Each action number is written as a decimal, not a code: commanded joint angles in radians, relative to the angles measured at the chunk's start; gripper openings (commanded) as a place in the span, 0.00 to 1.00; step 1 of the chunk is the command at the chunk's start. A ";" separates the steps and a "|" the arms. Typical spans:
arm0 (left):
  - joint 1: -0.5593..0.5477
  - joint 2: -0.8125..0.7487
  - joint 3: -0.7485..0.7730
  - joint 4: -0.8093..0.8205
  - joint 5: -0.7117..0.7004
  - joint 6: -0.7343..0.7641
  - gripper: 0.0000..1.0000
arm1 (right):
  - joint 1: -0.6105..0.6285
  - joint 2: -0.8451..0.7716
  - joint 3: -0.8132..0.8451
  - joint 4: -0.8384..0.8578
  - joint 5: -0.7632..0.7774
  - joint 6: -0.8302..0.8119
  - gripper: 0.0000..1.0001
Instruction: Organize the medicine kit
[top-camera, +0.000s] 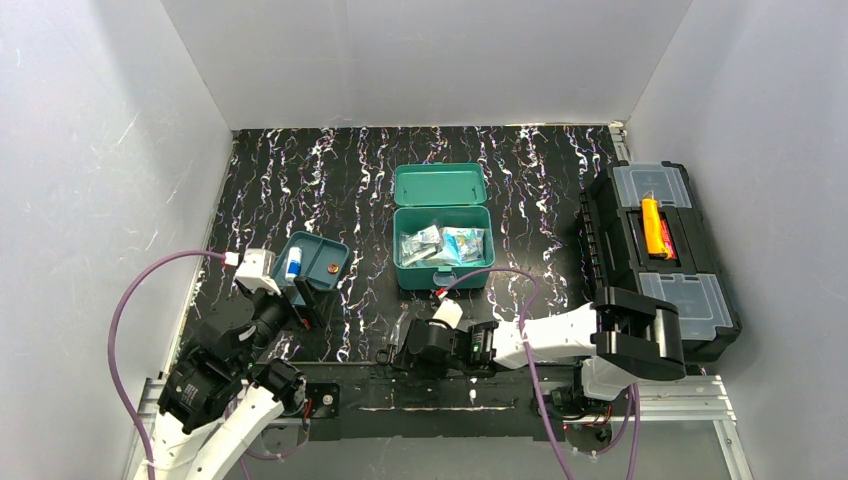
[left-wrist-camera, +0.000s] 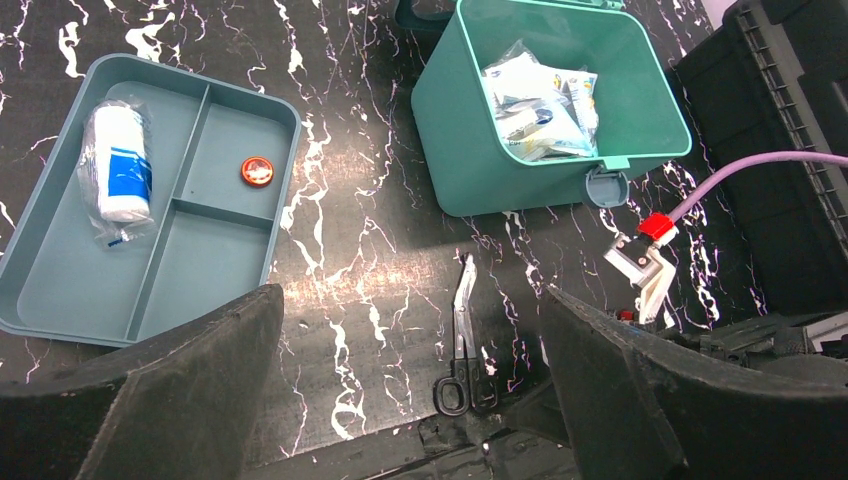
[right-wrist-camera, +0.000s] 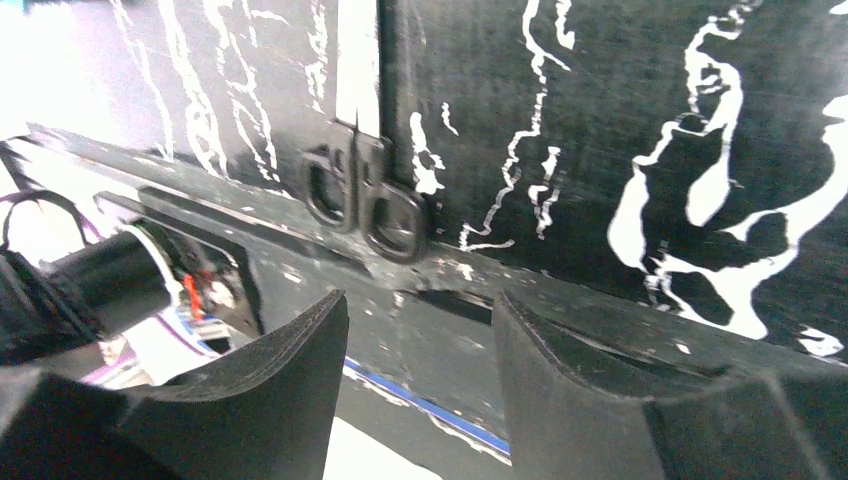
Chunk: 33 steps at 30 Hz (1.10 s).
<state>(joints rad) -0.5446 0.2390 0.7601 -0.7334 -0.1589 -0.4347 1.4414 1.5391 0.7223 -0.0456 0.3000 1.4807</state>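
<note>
Evidently the step in hand is fetching the scissors, which lie flat on the table in front of the kit, at the table's near edge. The kit sits mid-table with its lid thrown back and packets inside. Its tray lies to the kit's left, holding a wrapped roll and a small orange disc.

The right gripper hangs low in front of the kit, jaws spread and empty, with the scissor handles just ahead of its fingers. Whether it touches them is hard to tell from that close, skewed view. The left gripper is also spread wide and empty, to the kit's left, above the tray's near side.

The next move likely calls for the right gripper to ease forward, straddle the handles and close. With the scissors lying so flat, the grip may slip.
</note>
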 joint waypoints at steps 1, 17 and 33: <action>-0.004 -0.011 -0.011 0.016 0.004 0.002 0.99 | 0.011 0.036 -0.009 0.131 0.084 0.127 0.62; -0.086 -0.014 -0.010 0.012 -0.010 0.002 1.00 | 0.028 0.162 -0.109 0.315 0.099 0.384 0.58; -0.105 -0.018 -0.013 0.014 -0.011 0.002 0.99 | 0.066 0.126 -0.168 0.254 0.208 0.539 0.51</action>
<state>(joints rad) -0.6403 0.2291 0.7586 -0.7330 -0.1581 -0.4351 1.4971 1.6688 0.5922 0.3153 0.4347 1.9755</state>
